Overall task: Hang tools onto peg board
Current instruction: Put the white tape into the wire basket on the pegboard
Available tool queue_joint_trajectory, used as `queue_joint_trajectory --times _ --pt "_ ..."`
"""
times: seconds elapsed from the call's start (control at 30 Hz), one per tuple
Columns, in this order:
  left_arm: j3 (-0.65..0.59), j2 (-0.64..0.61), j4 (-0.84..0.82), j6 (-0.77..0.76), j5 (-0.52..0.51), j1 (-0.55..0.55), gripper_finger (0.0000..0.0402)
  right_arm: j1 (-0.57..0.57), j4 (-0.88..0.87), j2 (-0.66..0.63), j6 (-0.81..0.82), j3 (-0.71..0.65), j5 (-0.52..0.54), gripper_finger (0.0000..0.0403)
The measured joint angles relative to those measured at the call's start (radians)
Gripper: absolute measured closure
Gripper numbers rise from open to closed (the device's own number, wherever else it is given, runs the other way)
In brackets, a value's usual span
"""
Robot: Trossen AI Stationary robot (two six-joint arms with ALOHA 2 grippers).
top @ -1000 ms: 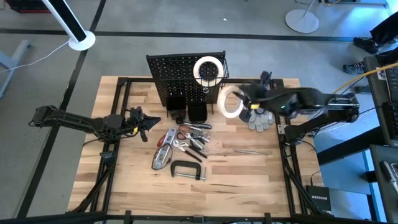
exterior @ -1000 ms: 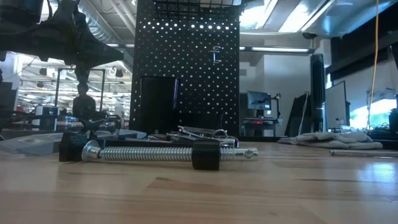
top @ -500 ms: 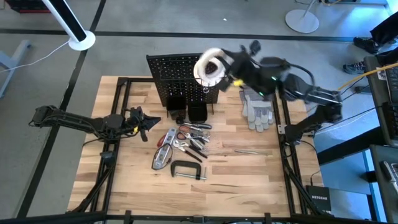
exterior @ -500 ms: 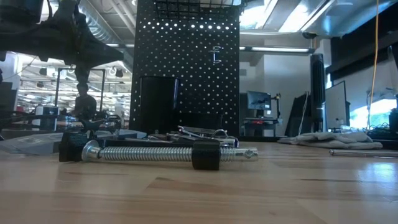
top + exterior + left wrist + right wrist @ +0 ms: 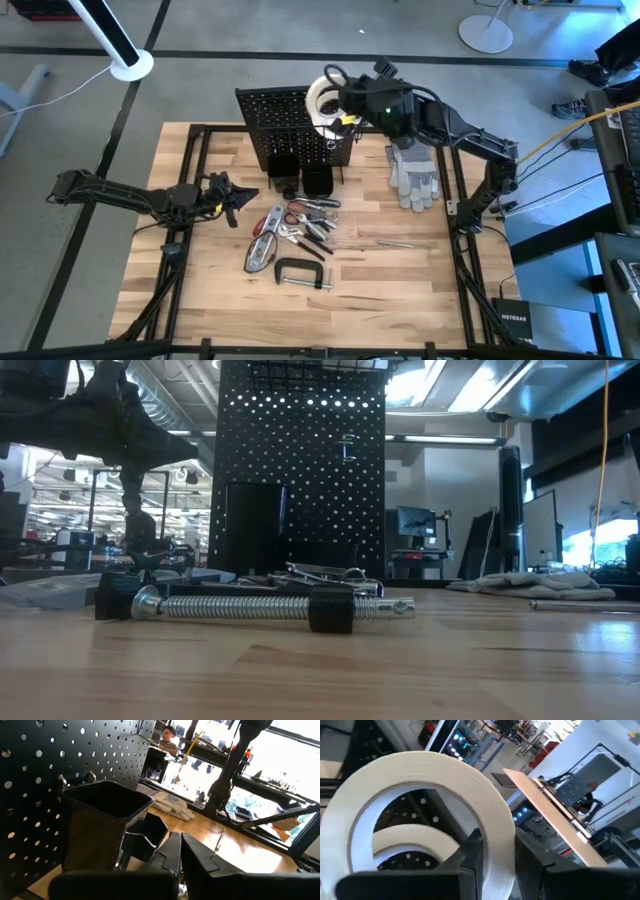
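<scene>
Right gripper carried white tape roll from beside grey gloves up over peg board basket.

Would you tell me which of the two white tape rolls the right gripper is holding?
The right gripper is shut on the upper tape roll, carried above the peg board; the other tape roll lies below it.

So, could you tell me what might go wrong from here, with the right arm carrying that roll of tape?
The right gripper pinches only one wall of the white tape roll, so the roll could twist or slip free.
It hangs above the peg board's wire basket, where another roll already sits; releasing off-centre could send it off the rim to the gloves.
</scene>
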Motion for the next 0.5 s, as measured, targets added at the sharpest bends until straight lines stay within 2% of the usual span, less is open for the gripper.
queue_joint_trajectory --times 0.27,0.5 --pt "0.000 0.000 -0.009 0.000 0.000 0.000 0.0400 0.006 -0.029 0.000 0.004 0.000 0.006 0.0323" --pt "0.000 0.000 -0.010 0.001 0.000 0.000 0.0400 0.019 -0.135 -0.001 0.054 0.001 0.003 0.0323"
